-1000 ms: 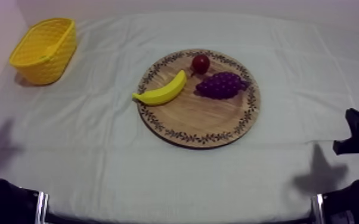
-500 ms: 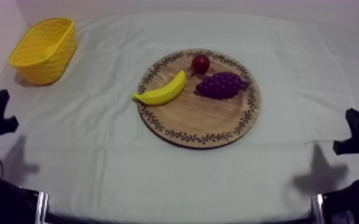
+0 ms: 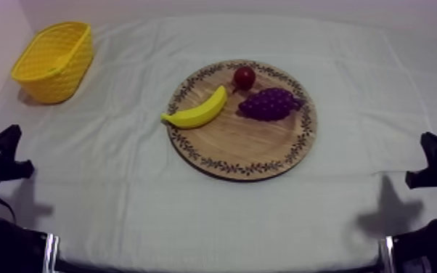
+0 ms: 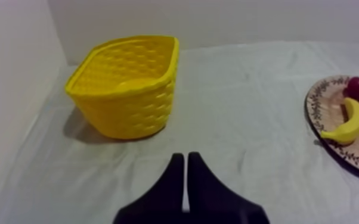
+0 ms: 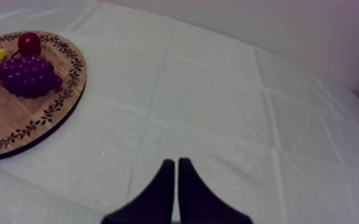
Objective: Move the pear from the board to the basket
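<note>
Left wrist view: the left gripper [image 4: 185, 157] has its two black fingers pressed together into a narrow wedge, holding nothing, high over the grey-white cloth [image 4: 247, 95]. The yellow basket [image 4: 128, 104] stands upright ahead of those fingertips and off to their outer side, well apart from them, with creased cloth between. Its woven dimpled wall and rim show side-on. The near wall hides the basket's floor, so I cannot tell whether the pear lies inside. Ahead of the same fingertips, toward the inner side, sits the edge of the wooden board [image 4: 310, 110] with a dark leaf-sprig pattern round its rim. On it the banana [image 4: 347, 122] curves along the rim side, and the small red fruit [image 4: 355, 87] lies just beyond the banana's far tip. Right wrist view: the right gripper [image 5: 175, 162] also has its fingers shut together as a wedge with nothing in them, over bare cloth. The board lies ahead of them to the inner side, well apart, and the bunch of grapes [image 5: 28, 76] is the fruit nearest these fingers, with the red fruit just behind it. Top view: the whole board lies mid-table between the two grippers. The banana is on the board's left half, the grapes on its right half, and the red fruit is at the far rim, touching or just beside the grapes. The basket is in the far left corner, tilted slightly. The left gripper sits at the left edge, well short of the basket, and the right gripper at the right edge, both far from the fruit.
</note>
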